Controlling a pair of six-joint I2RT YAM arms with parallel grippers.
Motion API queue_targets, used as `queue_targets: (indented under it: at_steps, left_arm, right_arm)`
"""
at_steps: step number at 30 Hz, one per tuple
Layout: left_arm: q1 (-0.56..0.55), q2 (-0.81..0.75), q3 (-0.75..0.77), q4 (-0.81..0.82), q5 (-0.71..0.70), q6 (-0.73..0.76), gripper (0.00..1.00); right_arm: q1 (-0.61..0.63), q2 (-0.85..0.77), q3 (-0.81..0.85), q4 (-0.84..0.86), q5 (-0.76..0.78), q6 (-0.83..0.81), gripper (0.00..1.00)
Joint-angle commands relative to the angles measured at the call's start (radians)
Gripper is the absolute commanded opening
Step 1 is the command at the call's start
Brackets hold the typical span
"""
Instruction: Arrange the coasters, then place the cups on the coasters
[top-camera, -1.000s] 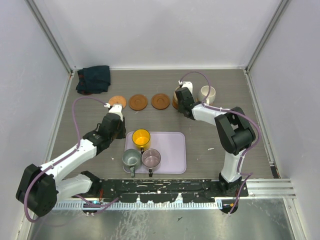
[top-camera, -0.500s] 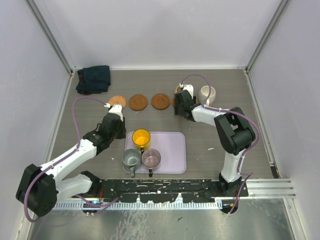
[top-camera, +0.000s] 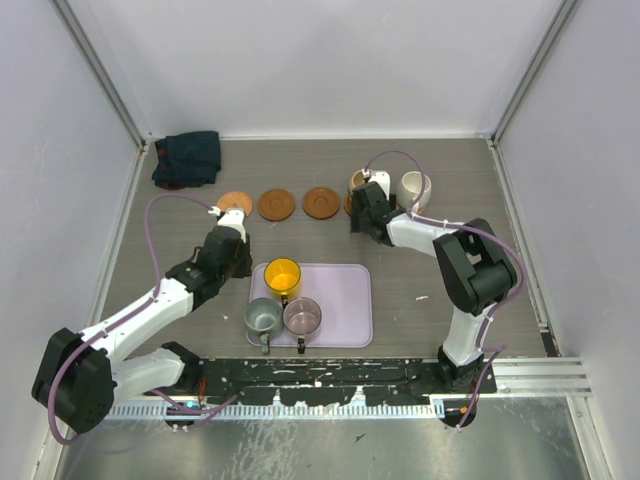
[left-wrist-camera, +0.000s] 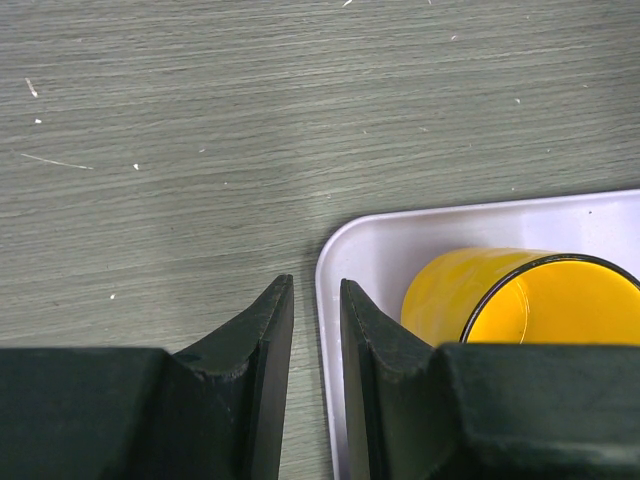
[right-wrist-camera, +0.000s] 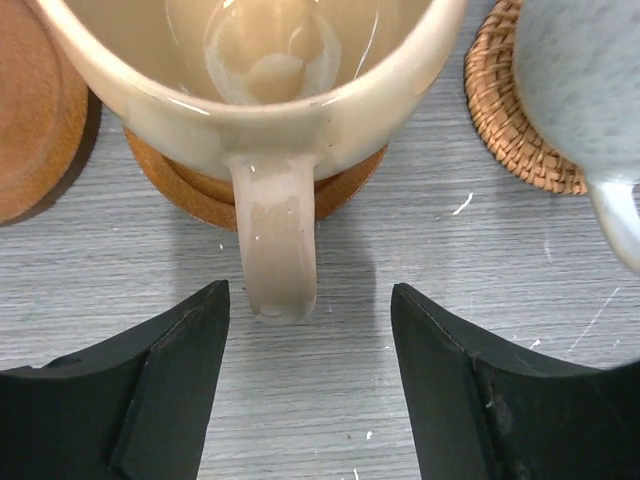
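Note:
Three bare coasters (top-camera: 234, 203) (top-camera: 276, 204) (top-camera: 321, 202) lie in a row at the back. To their right, the tan cup (right-wrist-camera: 250, 60) stands on an orange-brown coaster (right-wrist-camera: 200, 195). My right gripper (right-wrist-camera: 310, 300) is open, and the cup's handle (right-wrist-camera: 275, 250) points down between the fingers untouched. The cream-white cup (top-camera: 415, 187) sits on a woven coaster (right-wrist-camera: 510, 130) beside it. The yellow cup (left-wrist-camera: 510, 295), grey-green cup (top-camera: 263, 317) and purplish cup (top-camera: 302, 316) stand on the lilac tray (top-camera: 345, 300). My left gripper (left-wrist-camera: 315, 285) hovers over the tray's left rim, jaws a narrow gap apart, holding nothing.
A dark folded cloth (top-camera: 187, 158) lies in the back left corner. Metal frame posts and white walls close in the table on three sides. The arm bases sit along the near edge.
My right gripper has opened and let go of the tan cup's handle, then drawn back slightly; the cup now stands on its coaster. The left arm has not moved.

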Motion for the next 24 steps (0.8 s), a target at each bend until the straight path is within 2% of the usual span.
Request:
queue_targets:
  at_steps: [1, 3, 8, 24]
  left_arm:
    - [-0.001, -0.017, 0.024, 0.043, 0.007, -0.014, 0.27]
    - [-0.001, -0.017, 0.026, 0.043, 0.008, -0.015, 0.27]
    - [0.000, -0.016, 0.028, 0.044, 0.007, -0.013, 0.27]
    - [-0.001, -0.007, 0.058, 0.049, 0.060, -0.001, 0.27]
  right_arm:
    - [0.007, -0.094, 0.008, 0.017, 0.032, 0.012, 0.75]
    - [0.007, -0.112, 0.010, 0.011, 0.035, 0.012, 0.88]
    - [0.013, -0.181, 0.001, 0.005, 0.053, 0.009, 0.98]
    - [0.020, -0.499, -0.124, 0.037, 0.062, -0.006, 1.00]
